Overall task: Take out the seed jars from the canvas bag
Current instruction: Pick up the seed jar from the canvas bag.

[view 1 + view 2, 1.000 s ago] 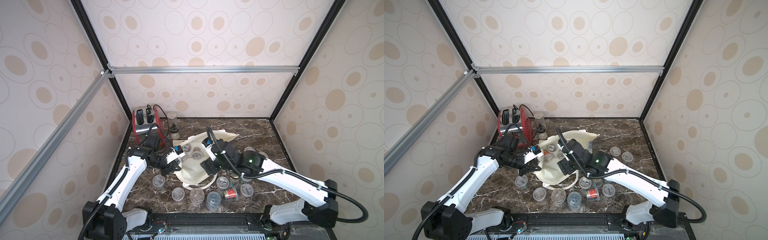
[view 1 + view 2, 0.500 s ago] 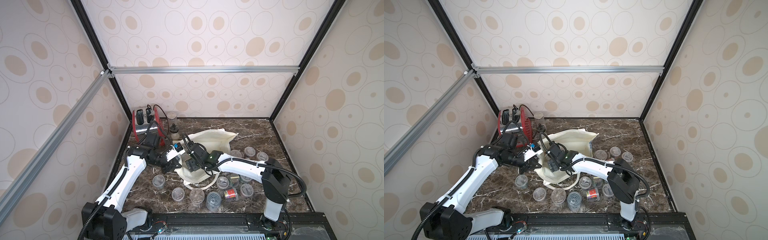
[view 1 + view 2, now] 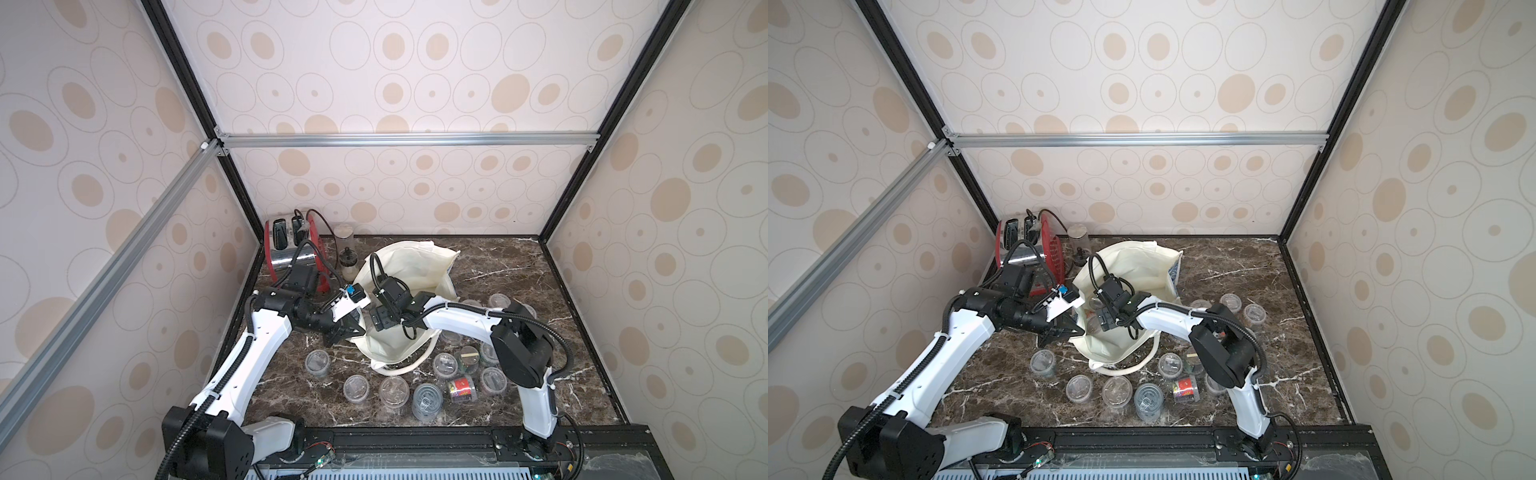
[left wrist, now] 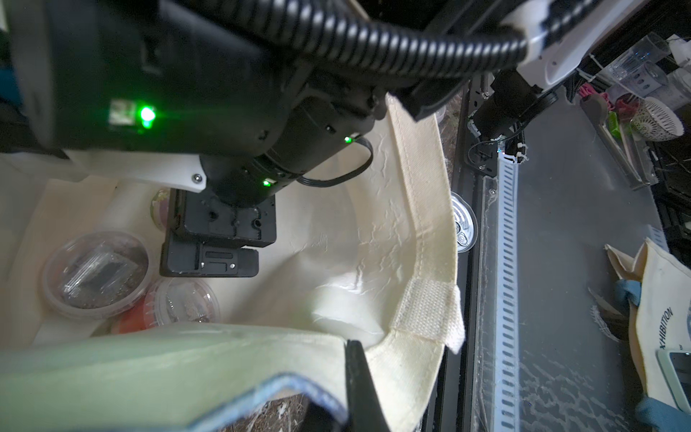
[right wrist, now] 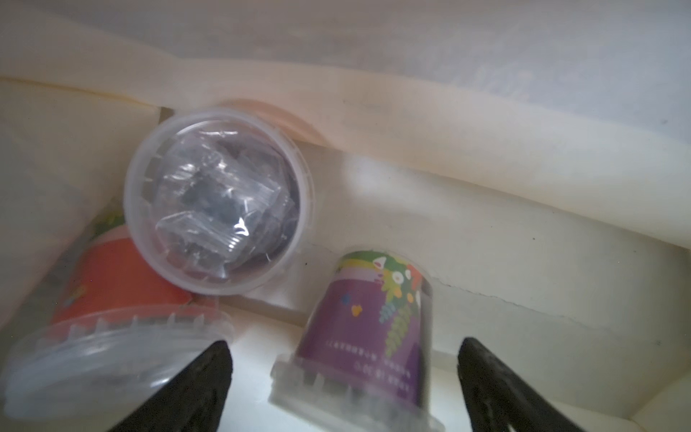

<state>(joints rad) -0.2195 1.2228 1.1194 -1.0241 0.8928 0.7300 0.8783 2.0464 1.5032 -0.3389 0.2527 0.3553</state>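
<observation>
Right wrist view is showing the right gripper (image 5: 342, 355) inside the canvas bag (image 5: 486, 157), jaws standing wide apart, 1 purple-labelled seed jar (image 5: 370, 329) lying between them; the left gripper (image 3: 352, 329) is pinching the bag's rim.

The canvas bag (image 3: 415, 259) is showing cream cloth. One seed jar (image 5: 368, 325) is wearing a purple label with green leaves, another jar (image 5: 112, 288) a red label. The table (image 3: 498, 266) is showing dark brown marble with white veins.
</observation>
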